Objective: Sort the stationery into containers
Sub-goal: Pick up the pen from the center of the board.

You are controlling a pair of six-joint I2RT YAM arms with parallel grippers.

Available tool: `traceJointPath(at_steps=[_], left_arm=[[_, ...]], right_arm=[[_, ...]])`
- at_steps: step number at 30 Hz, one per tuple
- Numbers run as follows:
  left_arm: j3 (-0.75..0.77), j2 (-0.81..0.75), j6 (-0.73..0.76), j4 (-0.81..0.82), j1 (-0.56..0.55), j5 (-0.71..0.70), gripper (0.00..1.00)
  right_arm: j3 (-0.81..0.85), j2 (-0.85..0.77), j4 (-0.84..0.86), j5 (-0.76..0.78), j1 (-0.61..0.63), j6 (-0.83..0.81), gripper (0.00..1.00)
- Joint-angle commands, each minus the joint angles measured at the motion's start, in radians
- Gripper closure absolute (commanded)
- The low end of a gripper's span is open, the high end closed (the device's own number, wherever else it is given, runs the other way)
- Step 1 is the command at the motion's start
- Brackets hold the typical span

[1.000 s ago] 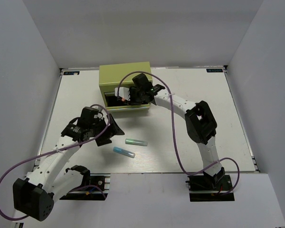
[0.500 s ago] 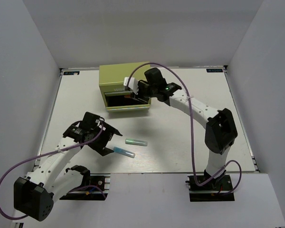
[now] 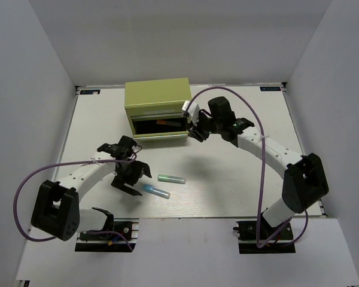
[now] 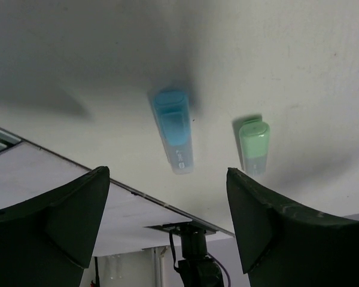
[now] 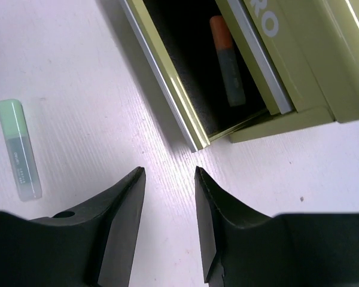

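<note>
so the mini chest (image 3: 157,95) sits at the back of the table (image 3: 245,173), a bit left of centre, with one drawer (image 3: 161,135) standing out toward the near side. the drawer marker (image 3: 165,123) lies inside it. two more are out on the table in front of the chest, close together but not touching: the far marker (image 3: 171,179), and the near marker (image 3: 156,191) just left of it and closer to the arm bases. left gripper (image 3: 132,178) is right beside the near marker on its left, right gripper (image 3: 194,133) hangs by the drawer's right end
</note>
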Motion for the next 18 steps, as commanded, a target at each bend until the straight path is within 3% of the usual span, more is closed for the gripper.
traceJointPath(at_steps=[1,11,18], left_arm=[[0.039,0.029,0.004,0.034,-0.005,-0.043,0.12],[0.03,0.169,0.004,0.108,-0.054,-0.063,0.17],[-0.002,0.18,-0.028,0.205,-0.09,-0.136,0.27]], right_arm=[[-0.038,-0.062,0.058,-0.018,-0.019,0.045,0.55],[-0.058,-0.09,0.043,-0.025,-0.042,0.067,0.55],[-0.052,-0.091,0.028,-0.031,-0.051,0.062,0.55]])
